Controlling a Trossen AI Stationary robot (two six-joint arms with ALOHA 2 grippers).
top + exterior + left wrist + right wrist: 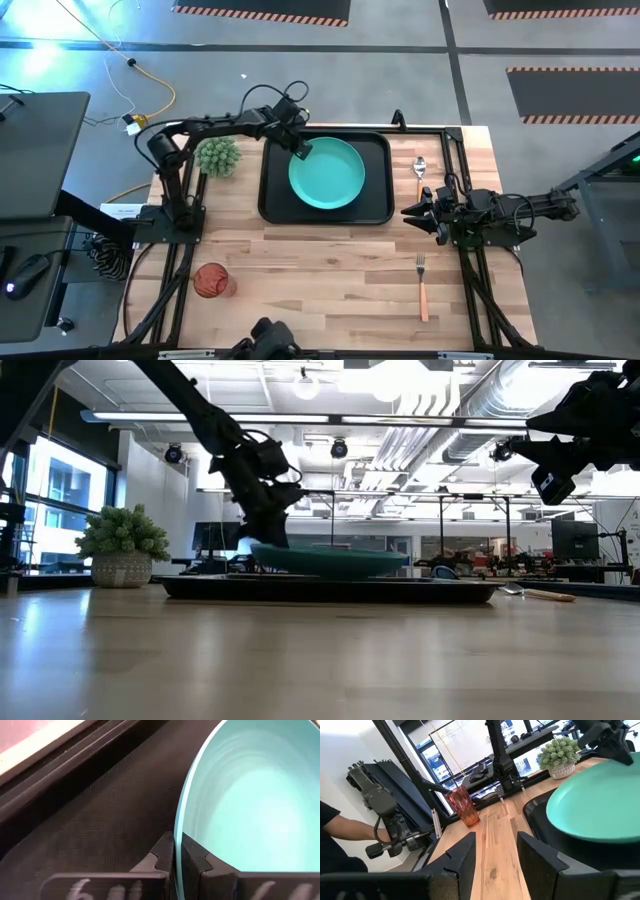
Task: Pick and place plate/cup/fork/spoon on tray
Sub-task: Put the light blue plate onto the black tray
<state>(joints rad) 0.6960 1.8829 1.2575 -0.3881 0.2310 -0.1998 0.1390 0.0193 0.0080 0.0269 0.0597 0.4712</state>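
Observation:
The teal plate (327,172) is over the black tray (275,205) at the table's far middle. My left gripper (300,148) is shut on the plate's far-left rim. My right gripper (412,213) is open and empty, raised above the table to the right of the tray, fingers pointing left. The spoon (420,170) lies on the table just right of the tray. The fork (422,285) lies near the front right. The red-brown cup (210,281) stands upright at the front left. My left gripper pinches the plate's far-left rim (177,842) between its two fingers (196,859), one on the inner face and one outside. The fingers come from above, slanting down. The plate is tilted over the tray, its left rim raised; I cannot tell whether its underside rests on it.
A spiky green plant in a pot (218,157) stands just left of the tray, beside my left arm. Bare wood lies between the tray and the table's near edge (320,300). A person's arm (335,827) shows beyond the table's front left.

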